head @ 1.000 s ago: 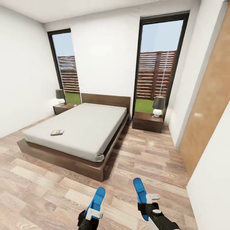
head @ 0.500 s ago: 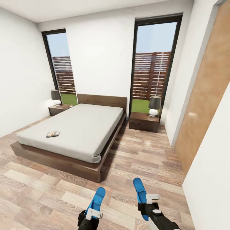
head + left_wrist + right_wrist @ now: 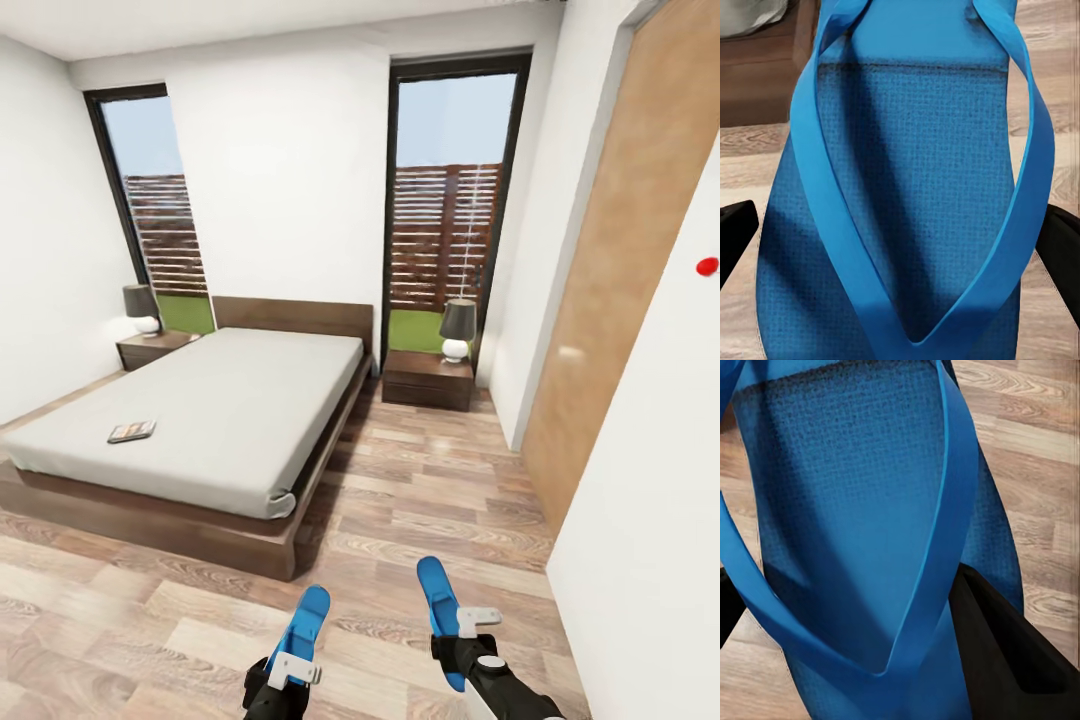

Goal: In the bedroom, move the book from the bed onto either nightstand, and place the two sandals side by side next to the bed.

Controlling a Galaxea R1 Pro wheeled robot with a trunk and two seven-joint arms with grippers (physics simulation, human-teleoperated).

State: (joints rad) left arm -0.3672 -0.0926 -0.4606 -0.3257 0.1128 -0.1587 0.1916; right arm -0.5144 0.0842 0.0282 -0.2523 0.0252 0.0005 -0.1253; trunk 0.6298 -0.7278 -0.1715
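Sandals [image 3: 305, 618]: two; book [image 3: 131, 431]: one; nightstands [image 3: 428, 379]: two.

We see white walls [image 3: 290, 180], a wood-plank floor [image 3: 440, 500], two tall dark-framed windows [image 3: 445, 200] at twelve o'clock, a wooden door [image 3: 620, 300] at two.

Floor [image 3: 440, 500]: wood planks, carrying the bed and both nightstands.
Bed [image 3: 200, 420]: dark wooden frame, pale mattress.
On the bed: a book [image 3: 131, 431], lying flat near the foot end.
Left nightstand [image 3: 150, 348]: a lamp [image 3: 142, 308] stands on it.
Right nightstand [image 3: 428, 378]: a second lamp [image 3: 458, 330] stands on top.
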